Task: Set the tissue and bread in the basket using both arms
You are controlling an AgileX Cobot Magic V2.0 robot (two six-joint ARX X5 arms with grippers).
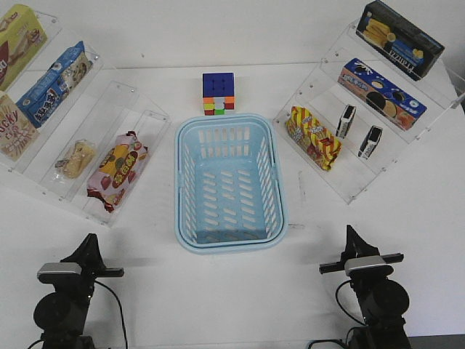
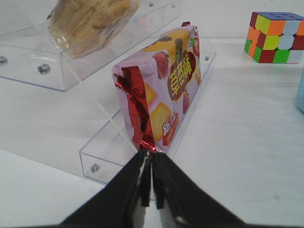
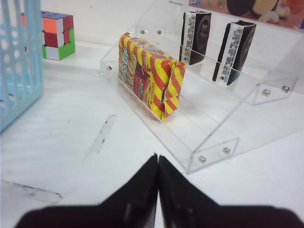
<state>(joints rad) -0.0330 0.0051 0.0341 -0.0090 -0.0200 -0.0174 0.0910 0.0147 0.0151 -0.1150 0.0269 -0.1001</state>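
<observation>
The light blue basket (image 1: 179, 182) stands empty in the middle of the table; its wall also shows in the right wrist view (image 3: 19, 61). The bread (image 1: 76, 158) lies on the left clear shelf, beside the red-pink snack bag (image 1: 116, 171); it also shows in the left wrist view (image 2: 90, 19). Two black tissue packs (image 1: 346, 121) (image 1: 370, 142) stand on edge on the right clear shelf, seen too in the right wrist view (image 3: 195, 38) (image 3: 236, 52). My left gripper (image 2: 151, 156) is shut and empty, low at the front left (image 1: 90, 241). My right gripper (image 3: 157, 159) is shut and empty at the front right (image 1: 351, 234).
A colour cube (image 1: 219, 94) sits behind the basket. A yellow-red snack pack (image 3: 149, 76) stands on the right shelf's lowest step. Boxed snacks fill the upper steps of both tiered clear shelves (image 1: 43, 94) (image 1: 381, 91). The snack bag (image 2: 164, 85) is right ahead of the left fingers.
</observation>
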